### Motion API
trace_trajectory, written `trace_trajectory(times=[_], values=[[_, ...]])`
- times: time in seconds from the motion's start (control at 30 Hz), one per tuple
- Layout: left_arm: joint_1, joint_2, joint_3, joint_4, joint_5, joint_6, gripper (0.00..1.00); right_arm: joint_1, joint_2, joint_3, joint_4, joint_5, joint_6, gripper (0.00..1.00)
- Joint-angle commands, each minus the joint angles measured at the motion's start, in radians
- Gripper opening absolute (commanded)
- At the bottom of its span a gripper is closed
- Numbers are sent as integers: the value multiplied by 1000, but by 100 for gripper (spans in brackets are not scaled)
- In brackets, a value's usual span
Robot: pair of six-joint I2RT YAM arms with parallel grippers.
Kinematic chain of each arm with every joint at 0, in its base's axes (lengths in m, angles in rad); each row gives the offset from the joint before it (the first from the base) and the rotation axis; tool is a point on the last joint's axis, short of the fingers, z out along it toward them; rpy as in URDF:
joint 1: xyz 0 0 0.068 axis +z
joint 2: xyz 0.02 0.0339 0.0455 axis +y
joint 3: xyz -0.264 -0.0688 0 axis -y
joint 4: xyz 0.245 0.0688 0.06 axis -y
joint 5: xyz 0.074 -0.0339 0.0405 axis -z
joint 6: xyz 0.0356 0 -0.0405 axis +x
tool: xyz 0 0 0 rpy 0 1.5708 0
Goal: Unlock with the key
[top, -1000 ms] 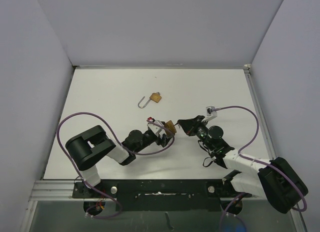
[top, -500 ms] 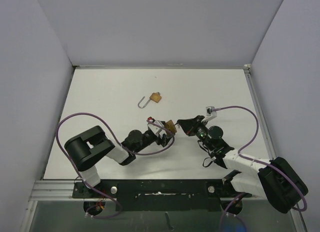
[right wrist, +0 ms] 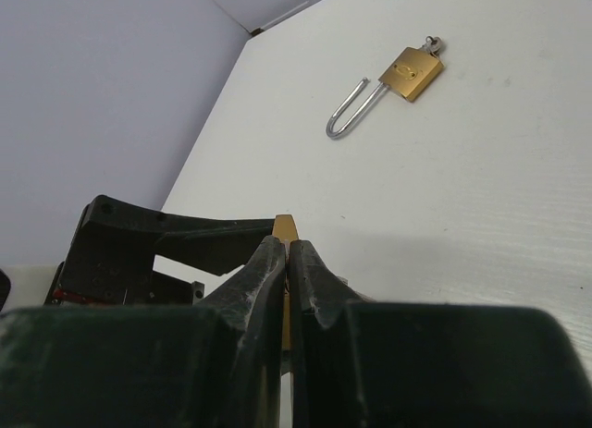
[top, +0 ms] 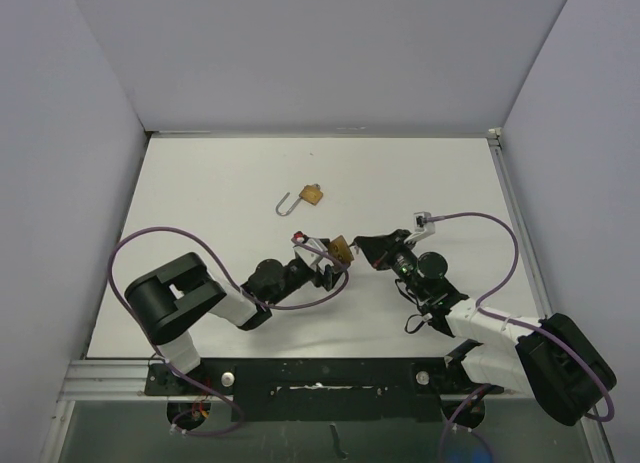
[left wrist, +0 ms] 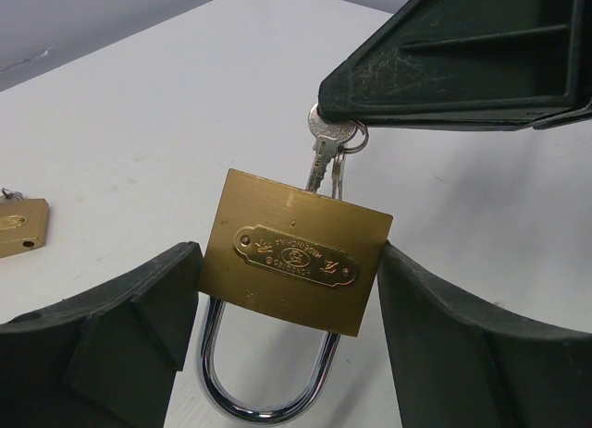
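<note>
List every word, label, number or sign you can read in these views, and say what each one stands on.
Nothing can be read for certain in any view.
Padlock, brass nameplate: raised characters, seen upside down, too blurred to read.
Key: no stamp can be made out on the part that shows.
Spare padlock lying on the table: a small plate, too small to read.
</note>
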Motion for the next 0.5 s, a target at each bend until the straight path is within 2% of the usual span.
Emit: trace_trajectory(times=[0.0,0.47], values=[[-5,-76,71,183,-33,7,0,7,4,-8,65,24,12,0],[-6,-96,100,183,-44,14,0,7,24,-13,102,4,33,0]])
